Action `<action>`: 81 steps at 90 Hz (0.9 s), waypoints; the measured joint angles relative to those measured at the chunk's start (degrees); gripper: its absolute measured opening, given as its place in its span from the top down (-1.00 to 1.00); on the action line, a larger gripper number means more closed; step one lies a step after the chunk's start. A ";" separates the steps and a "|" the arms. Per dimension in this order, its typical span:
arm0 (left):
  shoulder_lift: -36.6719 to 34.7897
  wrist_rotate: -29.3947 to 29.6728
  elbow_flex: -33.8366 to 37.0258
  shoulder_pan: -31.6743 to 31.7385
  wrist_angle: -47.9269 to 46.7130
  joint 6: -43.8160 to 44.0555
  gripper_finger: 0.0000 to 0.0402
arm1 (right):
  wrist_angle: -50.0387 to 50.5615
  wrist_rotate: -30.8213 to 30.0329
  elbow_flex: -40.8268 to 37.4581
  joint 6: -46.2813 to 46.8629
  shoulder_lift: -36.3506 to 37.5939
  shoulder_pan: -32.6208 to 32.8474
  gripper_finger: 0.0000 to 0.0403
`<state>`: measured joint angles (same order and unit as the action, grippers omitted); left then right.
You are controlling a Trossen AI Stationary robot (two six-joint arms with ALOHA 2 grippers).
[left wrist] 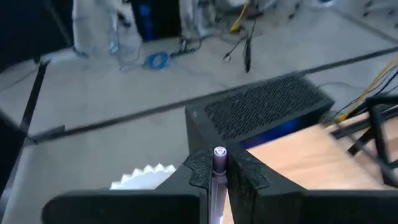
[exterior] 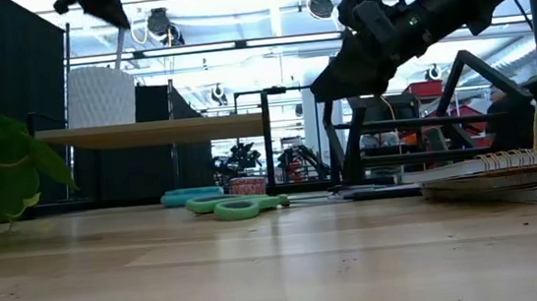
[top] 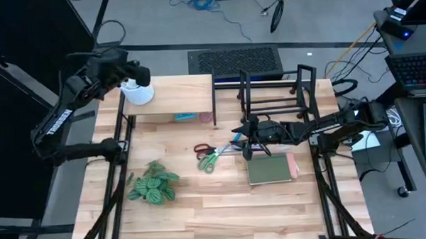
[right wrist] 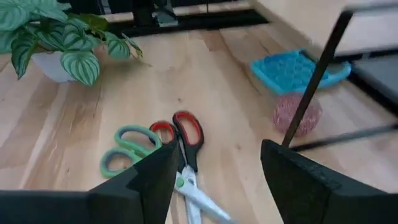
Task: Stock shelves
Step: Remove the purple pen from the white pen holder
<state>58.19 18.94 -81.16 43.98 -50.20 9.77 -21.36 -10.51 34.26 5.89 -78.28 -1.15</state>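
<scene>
Two arms at work. My left gripper sits at the upper left of the high view, above the pale-wood riser shelf, with its fingers clenched on a purple pen that stands upright between them. Directly under it on the shelf top is a white ribbed cup; I judge the coming move to be a straight descent, the pen's long axis already in line with the cup's opening.

My right gripper hovers at centre frame, fingers spread and empty, just in front of the black wire rack at upper centre-right. The red-handled scissors and green-handled scissors lie directly ahead of it, crossed, blades pointing back toward the fingers. This arm is clearly the nearer one.

Nearby: a notebook, a potted plant, a blue tray and a pink scrubber under the riser. A rack leg stands close beside the right gripper.
</scene>
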 joint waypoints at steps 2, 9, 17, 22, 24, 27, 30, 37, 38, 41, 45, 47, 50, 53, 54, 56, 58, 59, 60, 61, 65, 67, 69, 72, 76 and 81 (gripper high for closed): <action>-0.16 -0.50 -0.76 -0.26 0.14 -0.41 0.96 | -0.77 -0.02 0.00 -0.54 0.05 -0.02 -0.07; -0.50 -2.96 -3.56 -1.14 0.38 -1.66 0.96 | -4.62 -0.04 0.01 -1.91 0.33 -0.02 -0.07; -0.65 -6.56 -6.29 -2.50 1.42 -3.03 0.96 | -6.50 -0.04 1.03 -2.66 0.78 -0.02 -0.07; -0.65 -9.81 -7.78 -3.47 2.48 -3.58 0.96 | -6.45 -0.01 2.66 -3.60 0.81 -0.02 -0.07; -0.65 -11.24 -8.32 -3.90 2.72 -3.86 0.96 | -6.25 0.01 3.32 -4.13 0.82 -0.02 -0.07; -0.65 -13.42 -8.72 -4.56 3.22 -4.16 0.96 | -5.49 0.15 4.38 -4.99 0.88 -0.02 -0.07; -0.65 -16.09 -8.83 -5.32 4.35 -4.19 0.96 | -4.42 0.32 5.59 -5.72 0.89 -0.02 -0.07; -0.67 -22.24 -8.49 -7.43 6.88 -4.18 0.96 | -0.11 0.40 8.96 -7.08 0.89 0.00 -0.11; -0.66 -22.93 -8.37 -7.82 6.99 -4.18 0.96 | 0.61 0.40 9.50 -7.22 0.89 0.02 -0.12; -0.51 -24.48 -7.87 -9.06 7.31 -4.20 0.96 | 2.64 0.41 11.18 -7.61 0.89 0.03 -0.14; -0.13 -25.30 -6.93 -10.97 8.20 -4.21 0.96 | 5.27 0.42 13.61 -8.13 0.92 0.03 -0.18; 0.01 -25.39 -6.31 -12.09 8.91 -4.26 0.96 | 6.32 0.42 14.85 -8.23 0.94 0.03 -0.19; 0.29 -25.35 -5.03 -13.91 9.96 -4.34 0.96 | 7.57 0.42 16.67 -8.30 0.99 0.03 -0.22; 0.58 -25.26 -3.25 -15.96 11.56 -4.38 0.96 | 8.61 0.42 18.42 -8.24 1.05 0.03 -0.23; 0.64 -25.21 -2.48 -16.63 12.47 -4.38 0.96 | 8.95 0.42 18.96 -8.21 1.05 0.03 -0.24; 0.70 -25.09 -0.85 -18.03 14.62 -4.38 0.96 | 9.64 0.40 20.01 -8.06 1.07 0.03 -0.25; 0.77 -25.00 0.80 -19.47 16.89 -4.38 0.96 | 10.25 0.41 20.97 -8.08 1.09 0.03 -0.25; 0.81 -24.98 1.71 -20.15 18.18 -4.38 0.96 | 10.50 0.42 21.44 -8.10 1.09 0.03 -0.25; 0.83 -24.98 2.68 -20.78 19.54 -4.39 0.96 | 10.65 0.42 21.84 -8.21 1.09 0.03 -0.25; 0.85 -24.98 3.66 -21.43 20.91 -4.40 0.96 | 10.76 0.42 22.21 -8.35 1.09 0.03 -0.26; 0.90 -25.03 7.56 -24.17 26.32 -4.37 0.96 | 10.84 0.42 23.32 -8.86 1.09 0.03 -0.26; 0.90 -25.10 9.28 -25.42 28.61 -4.34 0.96 | 10.84 0.41 23.73 -9.06 1.09 0.03 -0.25; 0.90 -25.23 11.00 -26.44 31.13 -4.34 0.96 | 10.84 0.41 24.08 -9.37 1.09 0.00 -0.25; 0.90 -25.17 13.44 -27.79 35.04 -4.31 0.96 | 10.82 0.42 24.46 -9.78 1.09 -0.02 -0.24; 0.88 -24.72 16.32 -29.20 39.97 -4.28 0.96 | 10.83 0.42 24.61 -9.90 1.09 -0.02 -0.23; 1.47 -24.30 19.51 -30.87 46.25 -4.12 0.96 | 10.71 0.42 24.63 -9.74 1.09 -0.02 -0.21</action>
<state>59.66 -5.36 -61.65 13.12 -3.94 5.65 -10.66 -10.09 58.89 -3.85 -77.19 -1.17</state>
